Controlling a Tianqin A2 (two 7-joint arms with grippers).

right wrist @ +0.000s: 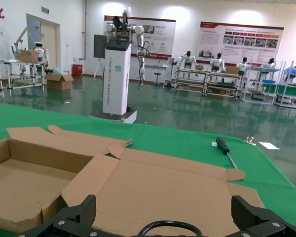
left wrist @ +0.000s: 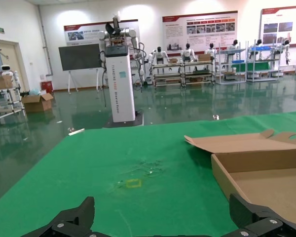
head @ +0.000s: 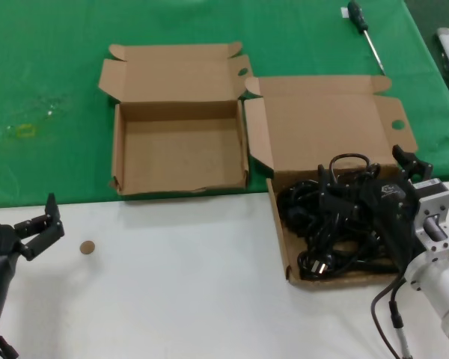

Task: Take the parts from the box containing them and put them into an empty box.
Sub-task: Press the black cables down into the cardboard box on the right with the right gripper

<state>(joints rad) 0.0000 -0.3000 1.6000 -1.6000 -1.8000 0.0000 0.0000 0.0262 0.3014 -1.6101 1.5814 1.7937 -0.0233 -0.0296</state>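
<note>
The parts are a tangle of black power cords [head: 325, 224] lying in the larger cardboard box [head: 280, 239] at the right, with its tall lid [head: 322, 127] standing open behind. My right gripper [head: 363, 176] is open and is held several centimetres above the cords, not touching them. In the right wrist view a cord loop [right wrist: 170, 226] shows between its spread fingertips [right wrist: 84, 210]. The smaller empty box [head: 179, 153] stands open to the left, with nothing inside. My left gripper [head: 45, 224] is open and empty over the white table at the front left.
A screwdriver [head: 363, 26] lies on the green cloth at the far right, also in the right wrist view [right wrist: 224, 148]. A small brown disc [head: 87, 247] lies on the white table near my left gripper. The empty box shows in the left wrist view [left wrist: 266, 177].
</note>
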